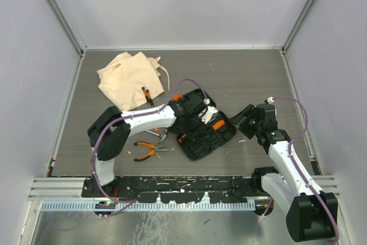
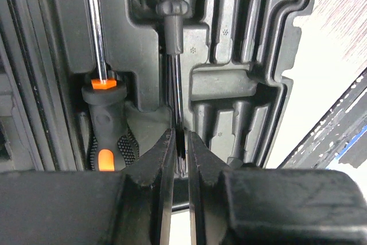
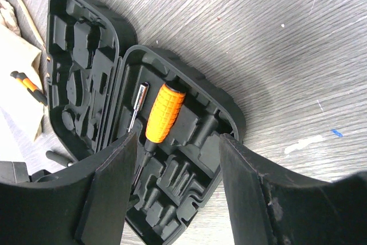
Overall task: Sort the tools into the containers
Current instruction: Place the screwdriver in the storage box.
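The screwdriver sat pinched by its thin shaft in our left pincer over the tool case; we judged a slow, level move wise, right pincer open.

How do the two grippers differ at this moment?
The left gripper is closed on a thin tool shaft inside the tool case; the right gripper stands open and empty. The left is over the case, the right hangs beside it. Both face the case.

Pale grey walls box in a grey wood-grain table, evenly lit, perhaps from overhead.
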You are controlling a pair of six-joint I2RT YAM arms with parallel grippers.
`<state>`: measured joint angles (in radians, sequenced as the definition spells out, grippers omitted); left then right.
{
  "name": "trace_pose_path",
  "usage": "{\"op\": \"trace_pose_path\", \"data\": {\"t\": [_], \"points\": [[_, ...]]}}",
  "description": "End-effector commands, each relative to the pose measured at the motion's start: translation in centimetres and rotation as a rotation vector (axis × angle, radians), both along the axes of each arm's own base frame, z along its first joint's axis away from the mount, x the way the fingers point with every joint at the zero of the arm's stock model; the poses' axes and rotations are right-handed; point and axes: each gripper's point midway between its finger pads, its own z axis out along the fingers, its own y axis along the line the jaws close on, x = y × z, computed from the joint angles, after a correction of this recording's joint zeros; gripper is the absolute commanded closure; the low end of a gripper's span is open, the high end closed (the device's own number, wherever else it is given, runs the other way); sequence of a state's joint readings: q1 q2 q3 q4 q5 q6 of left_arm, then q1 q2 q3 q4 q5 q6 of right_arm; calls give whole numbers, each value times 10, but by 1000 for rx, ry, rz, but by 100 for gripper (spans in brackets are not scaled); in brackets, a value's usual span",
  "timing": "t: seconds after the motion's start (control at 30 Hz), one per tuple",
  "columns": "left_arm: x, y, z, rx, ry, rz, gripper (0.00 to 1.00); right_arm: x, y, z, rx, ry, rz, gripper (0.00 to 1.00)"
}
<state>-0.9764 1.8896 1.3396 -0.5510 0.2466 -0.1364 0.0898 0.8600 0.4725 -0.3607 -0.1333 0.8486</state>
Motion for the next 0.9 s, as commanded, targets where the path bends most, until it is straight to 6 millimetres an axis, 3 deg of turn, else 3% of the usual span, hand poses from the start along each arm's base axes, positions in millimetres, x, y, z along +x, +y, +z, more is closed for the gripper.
{"op": "trace_pose_path", "data": {"t": [0.0,0.33,0.5,0.87], "points": [[10,-19,16,-60,-46,-24,86,6,3,9,12,-45,6,36],[15,-24,16,-56,-54,-23,90,5,3,9,11,-43,4,36],[14,-22,19,-60,-56,-22,100,5,3,7,11,-39,5,36],[22,-29,24,-57,-58,6,100,6,3,8,12,-42,8,36]]}}
